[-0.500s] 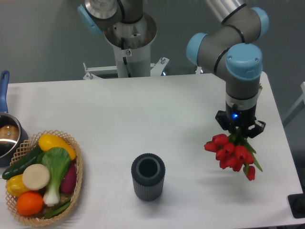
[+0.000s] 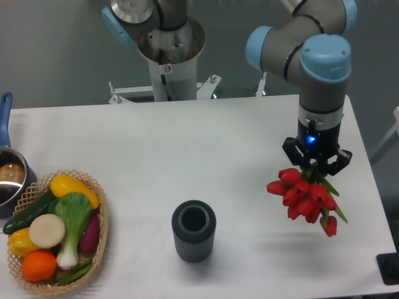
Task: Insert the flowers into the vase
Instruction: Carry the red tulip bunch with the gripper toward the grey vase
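Tool [image 2: 316,163] pinching the flowers [image 2: 307,197] by the stems, blooms hanging down, held off the surface [image 2: 187,149] near its right edge. Vase [image 2: 194,230] upright, mouth open, well apart to the left.

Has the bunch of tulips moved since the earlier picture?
Hardly. The red tulips, held in the claw, are about where they were, away from the ribbed grey vase, which stands in the same place.

flowers [image 2: 305,196]: red blooms, green leaves
vase [image 2: 194,230]: dark grey, vertical ribs
table [image 2: 187,143]: white
basket [image 2: 100,237]: tan weave
arm [image 2: 321,75]: grey, pale blue caps
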